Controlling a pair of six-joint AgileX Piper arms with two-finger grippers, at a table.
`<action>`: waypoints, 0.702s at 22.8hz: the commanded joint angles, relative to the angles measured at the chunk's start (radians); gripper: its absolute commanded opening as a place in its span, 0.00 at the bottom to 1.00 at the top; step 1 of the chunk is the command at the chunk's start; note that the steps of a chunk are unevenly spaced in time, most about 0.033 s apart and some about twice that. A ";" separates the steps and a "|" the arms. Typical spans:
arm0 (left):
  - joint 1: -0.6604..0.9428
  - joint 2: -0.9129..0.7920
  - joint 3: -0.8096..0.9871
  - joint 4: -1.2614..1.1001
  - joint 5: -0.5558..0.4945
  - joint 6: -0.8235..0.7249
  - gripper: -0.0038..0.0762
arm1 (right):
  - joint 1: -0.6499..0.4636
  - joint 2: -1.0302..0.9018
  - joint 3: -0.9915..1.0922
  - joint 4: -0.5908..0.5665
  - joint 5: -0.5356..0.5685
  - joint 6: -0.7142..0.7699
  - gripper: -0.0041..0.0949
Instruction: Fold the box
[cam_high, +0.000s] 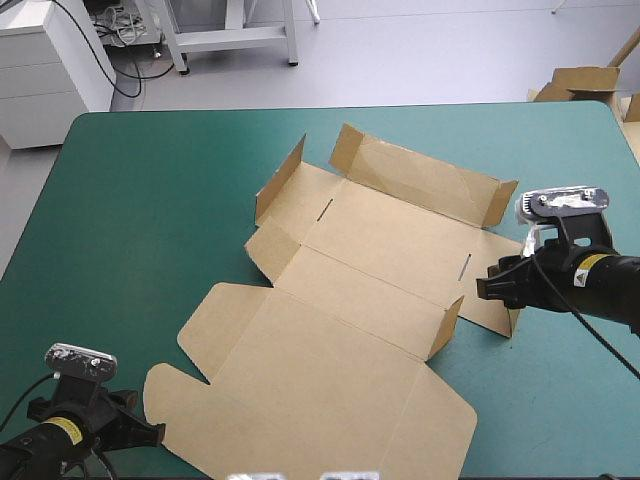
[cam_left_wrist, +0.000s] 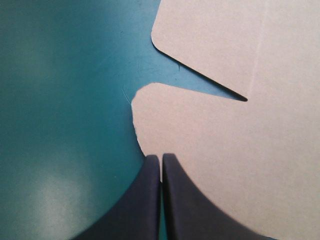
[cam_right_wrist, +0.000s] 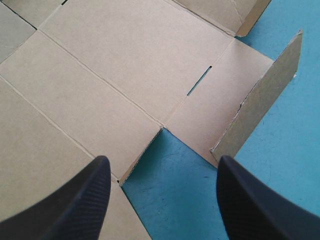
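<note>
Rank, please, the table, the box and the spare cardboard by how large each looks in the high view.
table
box
spare cardboard, though it lies farther off and partly out of view

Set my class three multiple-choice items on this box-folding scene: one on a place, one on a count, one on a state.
1. The left gripper is at the box's: A near left flap; B far wall; C right flap.
2. How many slits show in the box? A one; B two; C four.
3. The right gripper is: A shut; B shut on the box; C open.
Key: 1A, its tips meet the rounded flap edge; 2B, two dark slits show; 3C, its fingers stand wide apart.
</note>
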 joint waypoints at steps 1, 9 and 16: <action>0.002 0.012 -0.023 -0.006 -0.047 -0.007 0.04 | -0.005 -0.012 -0.014 0.016 -0.027 0.018 0.62; 0.002 0.012 -0.023 -0.006 -0.047 -0.007 0.04 | -0.005 -0.014 0.147 0.134 -0.027 0.103 0.62; 0.002 0.012 -0.023 -0.006 -0.047 0.000 0.04 | -0.005 0.102 0.224 0.173 -0.055 0.174 0.62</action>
